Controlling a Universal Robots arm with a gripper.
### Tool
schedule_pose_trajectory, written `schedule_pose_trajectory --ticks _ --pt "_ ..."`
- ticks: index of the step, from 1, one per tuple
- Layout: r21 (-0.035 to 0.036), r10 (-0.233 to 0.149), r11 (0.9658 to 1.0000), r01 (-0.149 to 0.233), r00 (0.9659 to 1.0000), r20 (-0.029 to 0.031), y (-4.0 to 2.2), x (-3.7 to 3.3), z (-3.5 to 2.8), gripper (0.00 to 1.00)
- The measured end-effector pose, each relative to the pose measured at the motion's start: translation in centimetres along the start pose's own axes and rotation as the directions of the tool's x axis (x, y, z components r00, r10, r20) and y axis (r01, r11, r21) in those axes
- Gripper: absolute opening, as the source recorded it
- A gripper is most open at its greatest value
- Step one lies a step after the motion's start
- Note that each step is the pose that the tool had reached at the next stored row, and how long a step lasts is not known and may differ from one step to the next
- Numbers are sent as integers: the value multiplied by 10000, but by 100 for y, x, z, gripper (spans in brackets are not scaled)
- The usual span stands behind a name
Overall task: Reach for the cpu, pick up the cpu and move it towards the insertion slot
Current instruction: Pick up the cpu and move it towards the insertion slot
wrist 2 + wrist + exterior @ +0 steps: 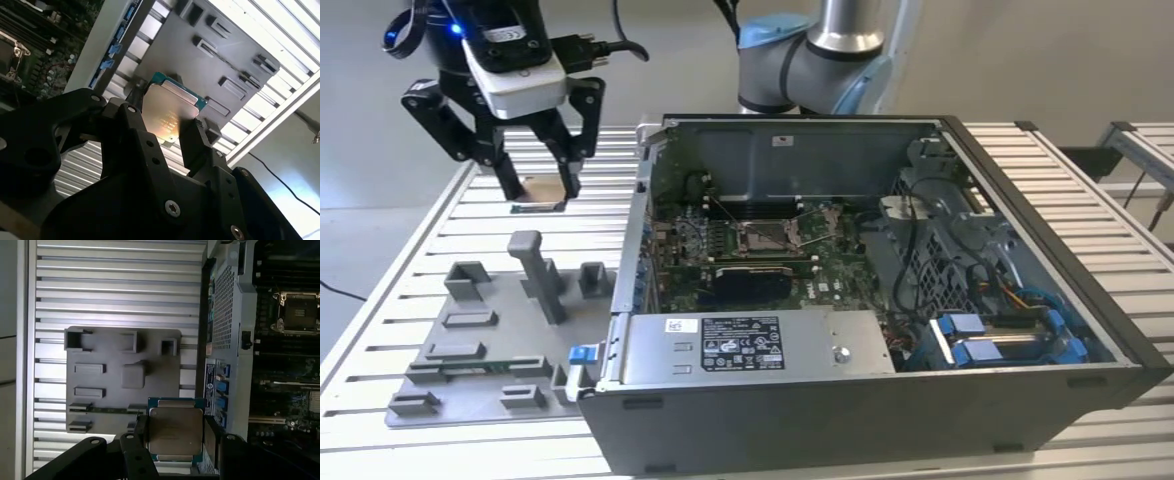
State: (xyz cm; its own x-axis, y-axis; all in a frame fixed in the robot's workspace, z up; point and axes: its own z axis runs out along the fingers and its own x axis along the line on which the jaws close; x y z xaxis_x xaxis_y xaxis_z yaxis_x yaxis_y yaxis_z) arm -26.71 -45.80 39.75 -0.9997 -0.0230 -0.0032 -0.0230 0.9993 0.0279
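Black jaws vertical, gripping cpu (175, 432), apparently lifted

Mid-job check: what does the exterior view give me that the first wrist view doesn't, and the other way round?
Exterior view's extras: the arm's column behind the computer case, the blue drive bays, and the end effector hanging above the table, on the exterior view's left of the case.
First wrist view's extras: the cpu close up, metal lid facing the camera, clamped in the end effector.
Shared: the cpu, grey fixture tray, case, and insertion slot on the board.
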Motion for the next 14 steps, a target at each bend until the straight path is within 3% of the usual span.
schedule_pose_trajectory --ticks 11,12,14 --pt "0 0 10000 0 10000 -1 -9 -393 1 0" --pt "0 -2 10000 2 10000 -1 -11 -473 1 0" --pt "0 0 10000 0 10000 -2 -13 -551 1 0"
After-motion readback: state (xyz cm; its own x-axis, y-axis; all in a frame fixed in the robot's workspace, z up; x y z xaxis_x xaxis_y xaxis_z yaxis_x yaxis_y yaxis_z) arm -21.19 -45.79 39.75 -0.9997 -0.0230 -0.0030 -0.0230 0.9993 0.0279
